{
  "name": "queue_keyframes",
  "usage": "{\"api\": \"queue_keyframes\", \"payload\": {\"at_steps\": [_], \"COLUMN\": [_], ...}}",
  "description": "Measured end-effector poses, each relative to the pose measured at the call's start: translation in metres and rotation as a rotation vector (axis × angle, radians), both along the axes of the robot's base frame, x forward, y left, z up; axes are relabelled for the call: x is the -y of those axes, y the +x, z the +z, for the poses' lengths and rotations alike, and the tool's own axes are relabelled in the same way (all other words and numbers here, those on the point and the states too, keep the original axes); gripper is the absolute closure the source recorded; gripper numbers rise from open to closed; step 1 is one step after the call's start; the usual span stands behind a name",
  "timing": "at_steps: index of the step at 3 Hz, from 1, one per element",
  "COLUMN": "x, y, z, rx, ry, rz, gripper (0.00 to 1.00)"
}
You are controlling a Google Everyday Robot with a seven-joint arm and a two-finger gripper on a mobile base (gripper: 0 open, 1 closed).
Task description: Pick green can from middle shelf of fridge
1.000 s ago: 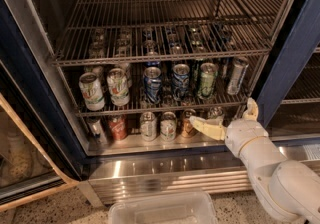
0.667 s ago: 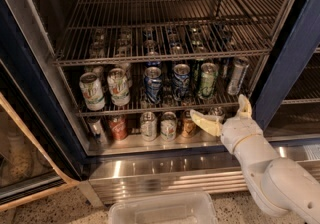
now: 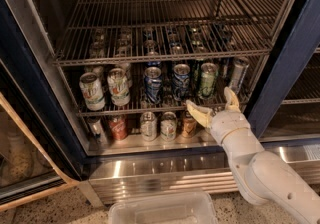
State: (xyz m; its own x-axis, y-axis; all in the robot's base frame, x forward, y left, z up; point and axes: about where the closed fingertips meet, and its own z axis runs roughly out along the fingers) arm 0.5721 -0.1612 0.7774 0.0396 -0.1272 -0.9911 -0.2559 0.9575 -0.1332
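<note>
Camera view: green can (image 3: 207, 81) just above hand (image 3: 211, 101), fingers (image 3: 199, 113) spread.

**One pale arm, smooth shells all the way down**

From my station I see the arm (image 3: 260, 168) as an off-white body throughout, clad in smooth, rounded plastic shells with a soft sheen. The lowest section in view is thick and bulbous, like a fat capsule. It narrows into a shorter cylindrical wrist (image 3: 229, 127), where I can pick out faint darker seam lines ringing the casing. The gripper (image 3: 214, 107) sits at the front of the middle shelf (image 3: 135, 111), towards its right end. Its two fingers (image 3: 198, 113) are a warmer, yellowish cream than the shells. They are flat, tapered to blunt tips, and splayed wide apart. Any screws or markings are too small for me to make out.
</note>
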Motion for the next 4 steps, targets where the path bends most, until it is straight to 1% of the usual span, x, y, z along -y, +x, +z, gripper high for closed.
{"api": "queue_keyframes", "payload": {"at_steps": [1,2,3,4], "x": [-0.004,-0.003,0.004,0.011], "y": [0.007,0.008,0.002,-0.004], "z": [-0.001,-0.001,0.0,0.002], "rx": [0.016,0.043,0.07,0.082], "ry": [-0.004,0.012,0.038,0.061], "rz": [-0.006,-0.026,-0.06,-0.083], "gripper": [0.25,0.31,0.32,0.31]}}
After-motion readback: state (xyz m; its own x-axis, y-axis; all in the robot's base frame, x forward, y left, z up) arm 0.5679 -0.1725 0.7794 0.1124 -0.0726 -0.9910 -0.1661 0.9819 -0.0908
